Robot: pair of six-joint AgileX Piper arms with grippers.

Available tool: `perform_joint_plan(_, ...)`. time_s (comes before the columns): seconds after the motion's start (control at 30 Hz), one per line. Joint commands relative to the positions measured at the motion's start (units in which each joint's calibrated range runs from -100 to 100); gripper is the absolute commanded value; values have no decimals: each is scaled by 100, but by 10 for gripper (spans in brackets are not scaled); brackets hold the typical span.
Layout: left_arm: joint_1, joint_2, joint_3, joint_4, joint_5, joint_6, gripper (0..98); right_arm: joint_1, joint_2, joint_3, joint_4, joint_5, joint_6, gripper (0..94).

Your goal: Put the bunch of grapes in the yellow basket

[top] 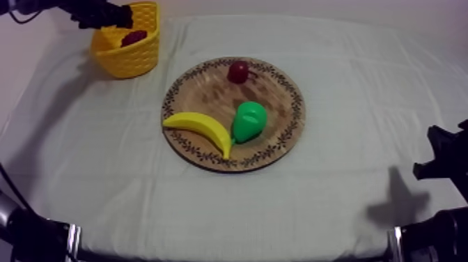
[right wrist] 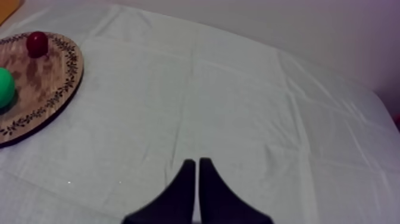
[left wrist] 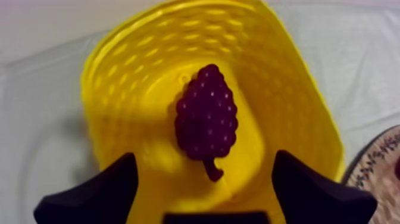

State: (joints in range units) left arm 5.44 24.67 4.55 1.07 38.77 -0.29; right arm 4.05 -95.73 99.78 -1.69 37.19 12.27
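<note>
The bunch of grapes (left wrist: 206,113) lay inside the yellow basket (left wrist: 286,89), at the counter's (top: 348,174) left side. The left jaws hung over it — spread wide apart, holding nothing. The right jaws sat low at the right side — pressed together, empty

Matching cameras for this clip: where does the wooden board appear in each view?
Top view: wooden board mid-table, right of the yellow basket.
Left wrist view: a sliver of its patterned rim beside the basket.
Right wrist view: its edge, carrying the small red fruit and pear.
Shared landmark: that patterned rim.
</note>
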Motion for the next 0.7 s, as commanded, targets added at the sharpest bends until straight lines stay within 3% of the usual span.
perform_joint_plan(0.0, -19, -892, 613, -13, -46, 25, 768, 1, -2, -1, 1, -2, 1, 5)
perform_joint_plan(0.67, -355, -5814, 4890, -4, -237, 146, 517, 1, -2, -1, 1, -2, 2, 5)
